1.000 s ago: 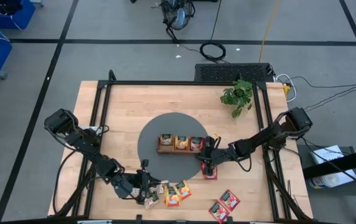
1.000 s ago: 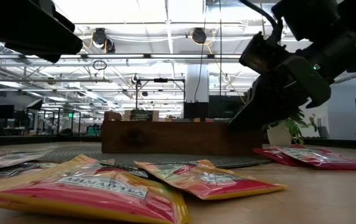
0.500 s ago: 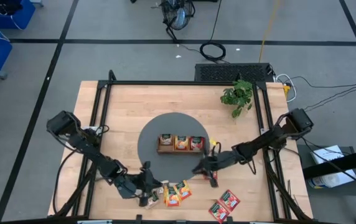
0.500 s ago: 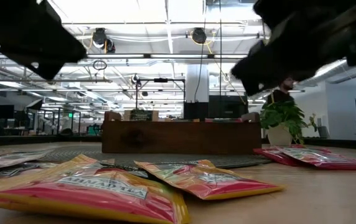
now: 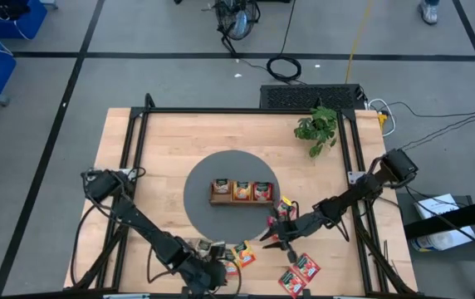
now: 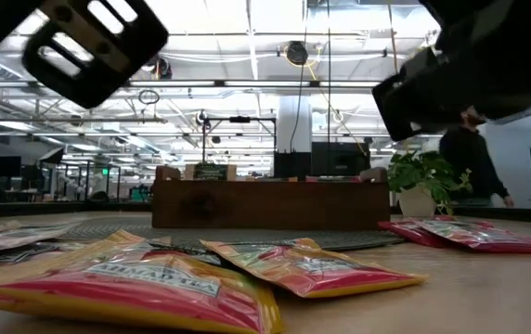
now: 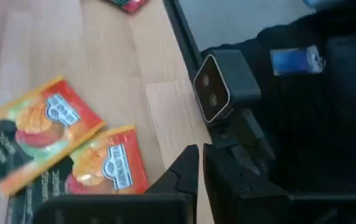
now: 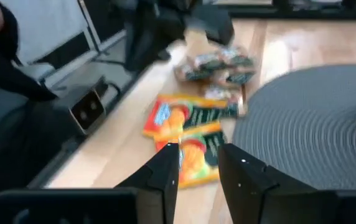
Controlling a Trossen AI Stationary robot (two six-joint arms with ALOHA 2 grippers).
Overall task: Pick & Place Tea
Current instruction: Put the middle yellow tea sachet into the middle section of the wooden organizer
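**Loose sachets by the counter's near edge**

The tea lies in groups. Two orange sachets (image 8: 187, 134) sit side by side just ahead of the right jaws (image 8: 198, 163), beside the grey mat (image 8: 315, 118); these jaws stand partly open with nothing between them. A red sachet (image 5: 284, 209) lies just behind them and two more red ones (image 5: 300, 272) close beside. The left jaws (image 7: 200, 167) are shut and empty, near the counter's (image 5: 163, 149) edge, the orange sachets (image 7: 72, 149) just to one side. Three sachets already stand in the tray (image 5: 242, 192).

The sachets look light, thin, soft and glossy, likely slippery. Pinching a sealed edge seems safer than pressing the flat face.
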